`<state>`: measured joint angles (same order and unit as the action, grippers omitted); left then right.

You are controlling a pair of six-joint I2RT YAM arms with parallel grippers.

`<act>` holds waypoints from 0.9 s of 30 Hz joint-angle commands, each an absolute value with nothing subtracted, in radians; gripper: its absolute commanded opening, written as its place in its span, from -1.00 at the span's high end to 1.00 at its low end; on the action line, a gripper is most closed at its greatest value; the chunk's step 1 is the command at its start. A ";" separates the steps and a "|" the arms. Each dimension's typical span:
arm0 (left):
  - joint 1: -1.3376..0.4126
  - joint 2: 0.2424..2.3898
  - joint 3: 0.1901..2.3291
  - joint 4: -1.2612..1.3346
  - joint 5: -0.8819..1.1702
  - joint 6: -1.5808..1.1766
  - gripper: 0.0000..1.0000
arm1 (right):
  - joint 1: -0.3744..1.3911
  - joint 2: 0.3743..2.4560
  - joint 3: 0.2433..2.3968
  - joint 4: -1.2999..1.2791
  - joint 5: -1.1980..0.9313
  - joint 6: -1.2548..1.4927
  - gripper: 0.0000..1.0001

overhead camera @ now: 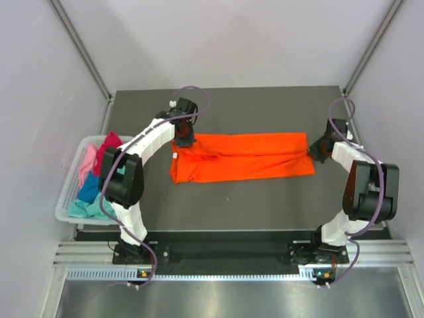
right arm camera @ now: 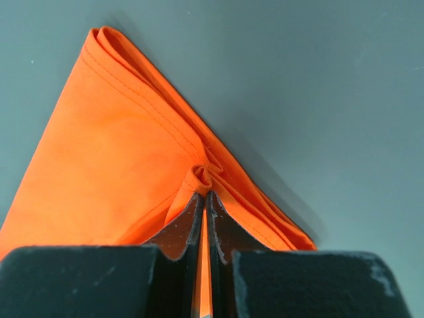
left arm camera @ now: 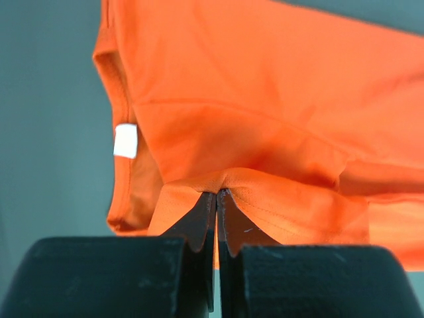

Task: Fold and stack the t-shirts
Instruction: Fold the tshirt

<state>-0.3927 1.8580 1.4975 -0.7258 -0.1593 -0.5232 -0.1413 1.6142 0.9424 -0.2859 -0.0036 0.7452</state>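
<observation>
Dark bench (overhead camera: 232, 199): orange t-shirt (overhead camera: 252, 158) folded into a long band across the middle, left to right. White basket (overhead camera: 66, 207) at the left edge holds a bunched magenta shirt (overhead camera: 106, 149), pale pink shirt (overhead camera: 86, 162) and teal shirt (overhead camera: 83, 209), possibly a blue one too. Left gripper (left arm camera: 216, 192) jaws pinch the orange t-shirt's far-left corner; right gripper (right arm camera: 204, 193) pinches its right end. White tag (left arm camera: 125, 141) at the collar.

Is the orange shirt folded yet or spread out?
Folded lengthwise: the orange shirt lies as a long narrow band, and the right wrist view shows stacked hems at its corner.
</observation>
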 commanded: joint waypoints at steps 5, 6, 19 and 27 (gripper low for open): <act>-0.368 1.934 1.604 -0.742 -0.160 -0.500 1.00 | -0.135 1.652 1.012 -0.325 0.031 0.755 1.00; -0.365 1.940 1.611 -0.744 -0.161 -0.499 1.00 | -0.135 1.654 1.014 -0.337 0.037 0.752 1.00; -0.353 2.013 1.678 -0.761 -0.150 -0.485 1.00 | -0.135 1.562 1.072 -0.503 0.126 0.721 0.38; -0.351 2.020 1.684 -0.761 -0.147 -0.488 1.00 | -0.133 1.532 1.000 -0.489 0.055 0.726 0.39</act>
<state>-0.3595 2.0193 1.6459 -0.7589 -0.1455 -0.4976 -0.1402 1.5570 1.0256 -0.4873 0.0772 0.7330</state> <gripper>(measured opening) 0.012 0.307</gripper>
